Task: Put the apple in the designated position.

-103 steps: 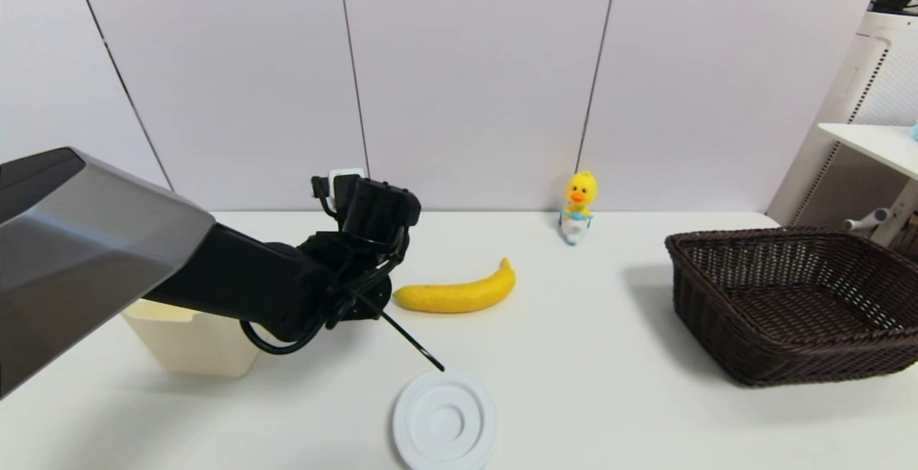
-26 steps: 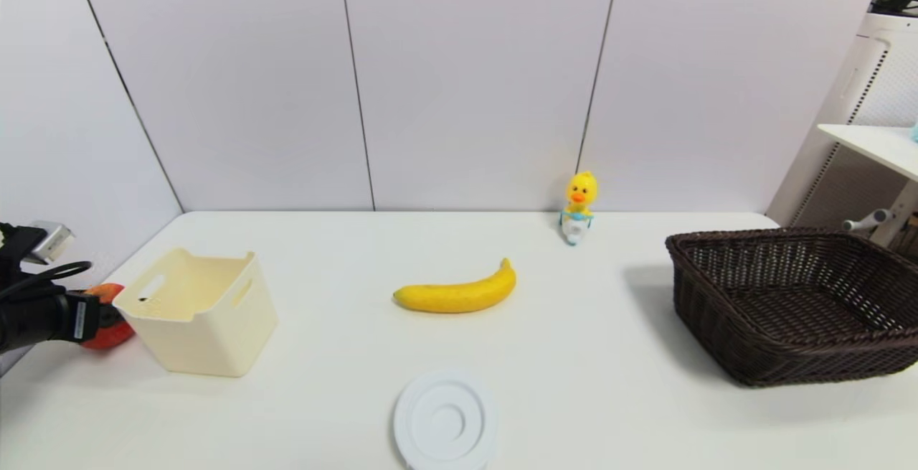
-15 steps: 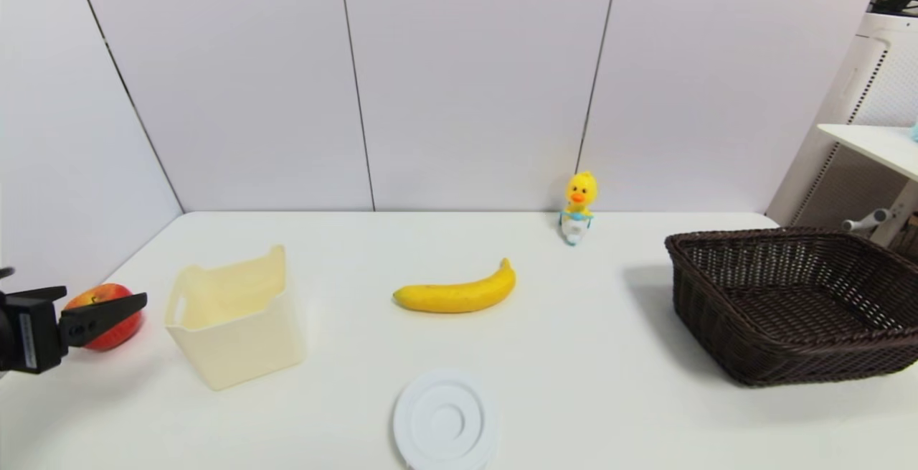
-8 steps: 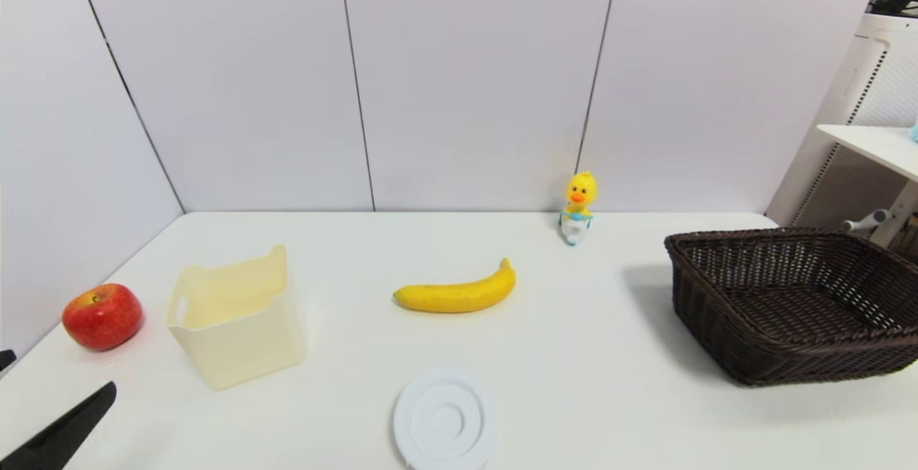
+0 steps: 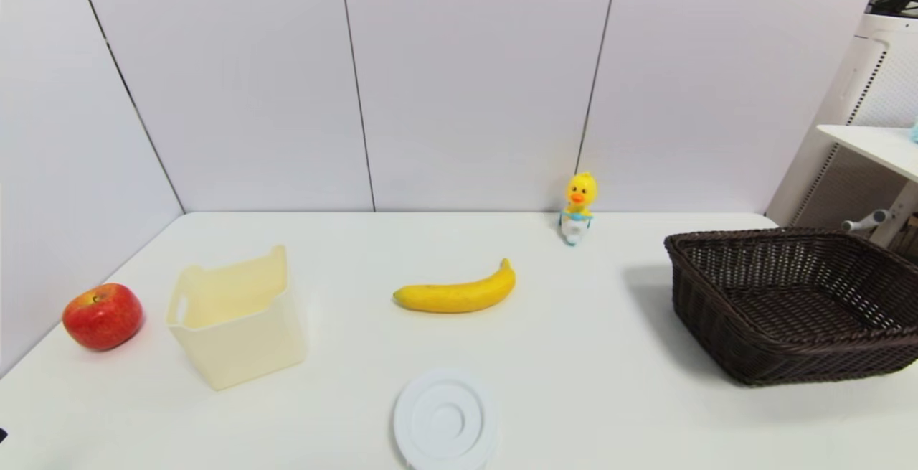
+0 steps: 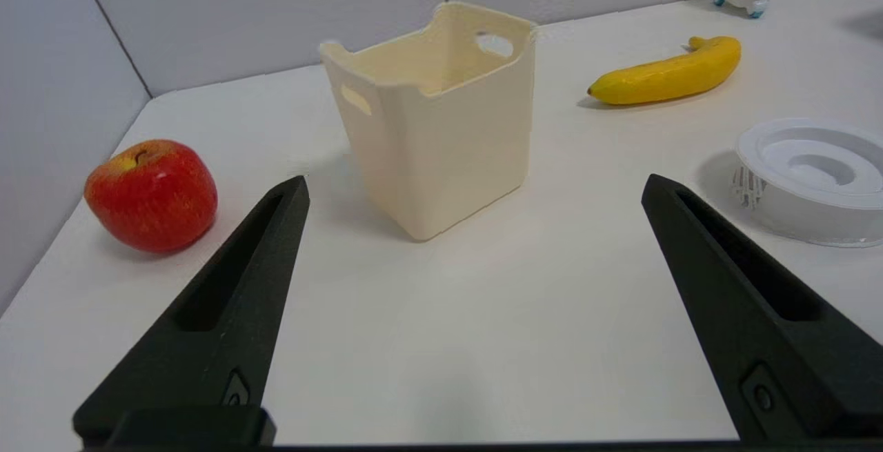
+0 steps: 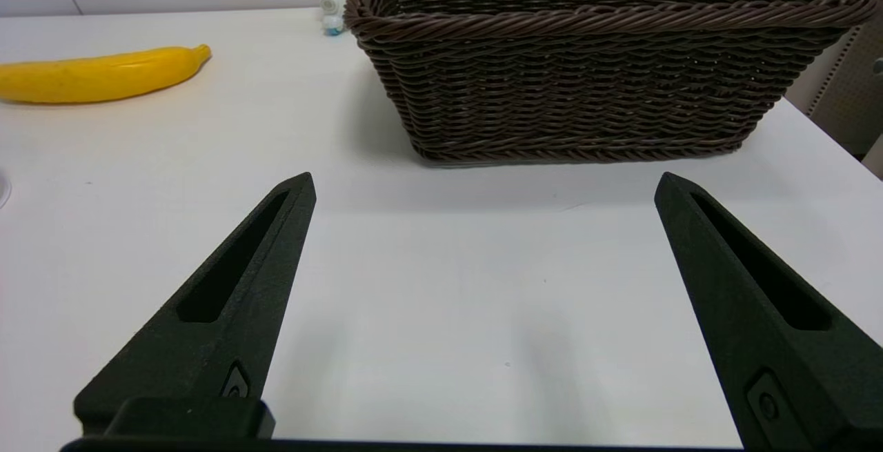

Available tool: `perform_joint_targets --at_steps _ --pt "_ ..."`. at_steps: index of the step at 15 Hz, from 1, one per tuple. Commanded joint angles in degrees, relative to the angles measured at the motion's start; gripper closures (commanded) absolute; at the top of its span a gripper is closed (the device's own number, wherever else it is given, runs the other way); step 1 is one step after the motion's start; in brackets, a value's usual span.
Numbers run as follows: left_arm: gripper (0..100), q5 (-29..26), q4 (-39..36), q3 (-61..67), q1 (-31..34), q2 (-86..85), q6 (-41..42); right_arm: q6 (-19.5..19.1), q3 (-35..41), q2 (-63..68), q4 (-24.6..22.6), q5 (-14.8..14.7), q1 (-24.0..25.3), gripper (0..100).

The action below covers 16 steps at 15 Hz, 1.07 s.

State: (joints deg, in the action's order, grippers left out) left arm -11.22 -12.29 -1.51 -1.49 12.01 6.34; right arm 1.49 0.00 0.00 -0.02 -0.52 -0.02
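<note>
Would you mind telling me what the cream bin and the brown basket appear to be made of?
The cream bin looks like moulded plastic with a smooth matte finish: thin even walls and cut-out handle slots. The brown basket looks like woven wicker or rattan, perhaps synthetic: twisted rim strands and visible weave.

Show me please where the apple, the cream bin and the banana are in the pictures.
apple [image 5: 102,316], head view, middle of its red side.
cream bin [image 6: 448,141], left wrist view, the near corner of its outer wall.
banana [image 5: 455,294], head view, middle of its curved yellow body.
</note>
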Motion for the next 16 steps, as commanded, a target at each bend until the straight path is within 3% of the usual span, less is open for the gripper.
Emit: perform_joint_targets --at_steps 1,5,8,16 --pt "0 10.51 12.55 1.51 1.40 -12.01 -2.82 0.01 0.00 0.00 0.02 0.00 0.02 0" --pt "0 10.07 12.38 1.51 1.40 -12.01 -2.82 0.01 0.00 0.00 0.02 0.00 0.02 0" --pt "0 11.74 12.11 1.51 1.40 -12.01 -9.68 0.01 0.00 0.00 -0.06 0.00 0.02 0" --pt "0 11.74 12.11 1.51 1.40 -12.01 -9.77 0.01 0.00 0.00 0.02 0.00 0.02 0"
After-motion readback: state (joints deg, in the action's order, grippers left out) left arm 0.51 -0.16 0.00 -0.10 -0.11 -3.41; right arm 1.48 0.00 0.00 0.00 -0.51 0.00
